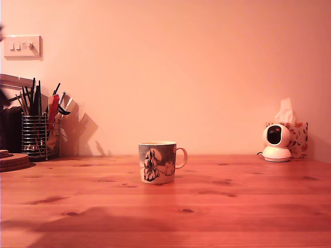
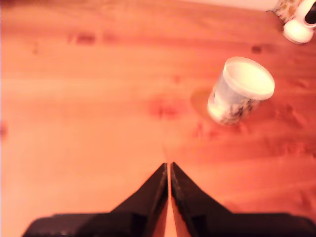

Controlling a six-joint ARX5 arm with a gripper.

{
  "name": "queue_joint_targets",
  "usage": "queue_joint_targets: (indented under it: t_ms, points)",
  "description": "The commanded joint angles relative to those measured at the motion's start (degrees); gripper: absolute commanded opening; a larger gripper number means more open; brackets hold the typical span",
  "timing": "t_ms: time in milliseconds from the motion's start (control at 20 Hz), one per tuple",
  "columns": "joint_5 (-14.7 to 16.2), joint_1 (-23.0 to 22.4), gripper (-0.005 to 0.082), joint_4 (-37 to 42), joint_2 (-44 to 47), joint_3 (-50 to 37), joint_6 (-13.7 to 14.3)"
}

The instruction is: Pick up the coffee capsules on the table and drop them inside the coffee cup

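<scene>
Blurring wrist view; fingers pressed together; mug interior unseen.

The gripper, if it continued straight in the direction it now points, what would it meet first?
Probably only the bare table. In the wrist view the shut gripper points at empty wood; the coffee cup stands off to one side of that line. No capsule is visible. Depth is hard to judge.

**Mug standing alone on pine tabletop**

A ceramic coffee cup is standing upright mid-tabletop, its loop handle pointing toward the exterior view's right and its dark blue-grey side showing a white figure. Its pale interior is appearing empty in the blurred wrist view. No capsule is showing.
</scene>
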Motion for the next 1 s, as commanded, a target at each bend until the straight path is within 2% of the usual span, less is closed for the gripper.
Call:
queue_joint_targets:
  t_ms: [0,200,300,400,950]
  points:
    - [-0.7,-0.5,-0.0020,0.7,-2.8,-3.1,-1.4]
    - [-2.2,-2.5,-0.0020,-2.4,-8.0,-6.2,-1.7]
    - [-4.8,-3.7,-0.0020,-5.0,-9.7,-7.3,-2.6]
    - [-6.0,-4.5,-0.0020,-6.7,-10.5,-7.7,-2.7]
    - [-6.6,-8.0,-0.0020,-7.0,-12.5,-7.7,-3.3]
